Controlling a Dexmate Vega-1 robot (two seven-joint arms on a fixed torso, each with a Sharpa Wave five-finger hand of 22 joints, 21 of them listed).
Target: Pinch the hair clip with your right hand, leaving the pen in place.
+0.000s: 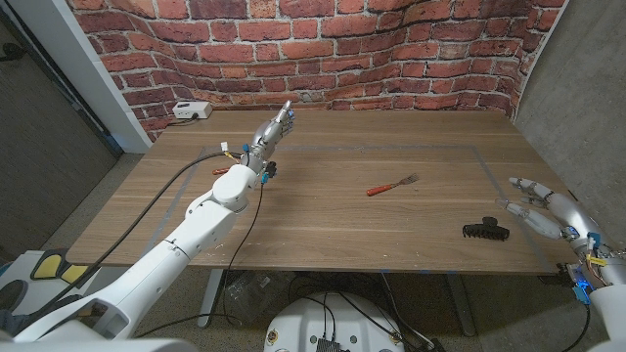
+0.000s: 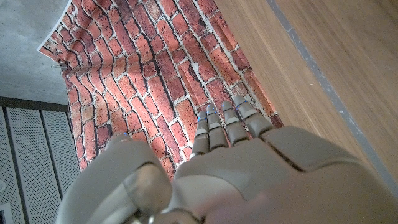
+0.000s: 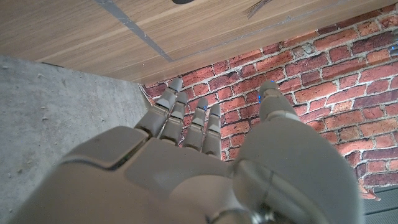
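Toward the lower right of the head view I see the hair clip (image 1: 486,231) — a small black claw-type piece with a row of teeth, lying on the wooden tabletop (image 1: 323,220) close to the near edge. Around the middle of the frame lies what looks to me like a fork with a red handle (image 1: 392,185); the task calls it a pen, but I see tines at its end. It sits well apart from the clip.

In the right wrist view only a dark sliver of the clip (image 3: 181,1) is cut off at the frame's edge, and the fork's tines (image 3: 255,7) barely show — too little to judge either.

My right hand (image 1: 546,208) hangs at the right side of the head view, fingers (image 1: 516,204) spread apart and holding nothing. The clip lies just beside those fingers, a little lower and to the left in the frame, not touched.

My left hand (image 1: 271,130) is raised in the upper middle-left of the head view, fingers straight and together, pointing toward the brick wall (image 1: 323,49), grasping nothing.
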